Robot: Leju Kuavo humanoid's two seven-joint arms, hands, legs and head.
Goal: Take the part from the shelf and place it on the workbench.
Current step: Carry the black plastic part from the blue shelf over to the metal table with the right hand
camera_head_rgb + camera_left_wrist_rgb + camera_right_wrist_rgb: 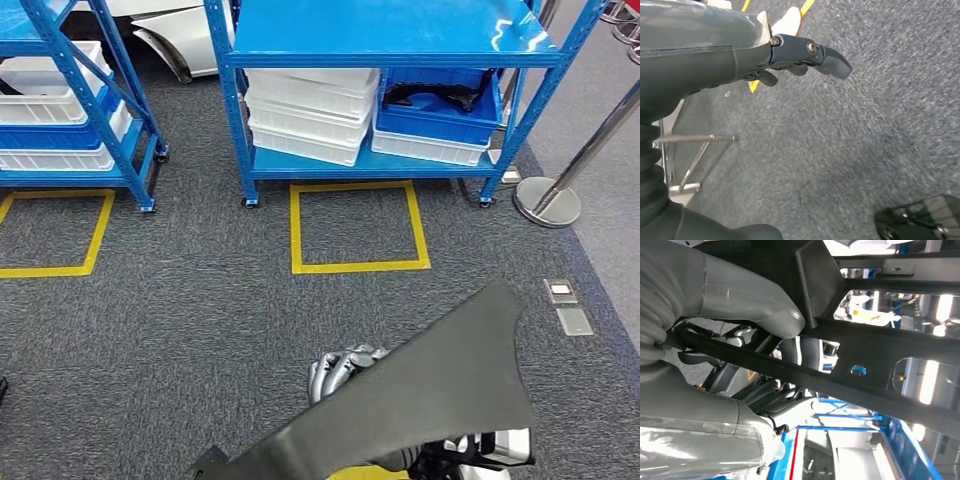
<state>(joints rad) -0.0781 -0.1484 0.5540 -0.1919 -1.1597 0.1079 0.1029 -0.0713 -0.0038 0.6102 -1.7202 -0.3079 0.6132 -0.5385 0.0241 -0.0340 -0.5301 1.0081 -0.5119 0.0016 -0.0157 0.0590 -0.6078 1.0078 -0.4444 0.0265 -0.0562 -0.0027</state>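
While the right hand grips the part, a black panel carried low at five o'clock, the left hand hangs with fingers loosely out, holding nothing; the shelf stands at twelve. Carrying step, I judge: next, turn toward the workbench

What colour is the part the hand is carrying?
Black; the part shows best in the head view, held by the right hand.
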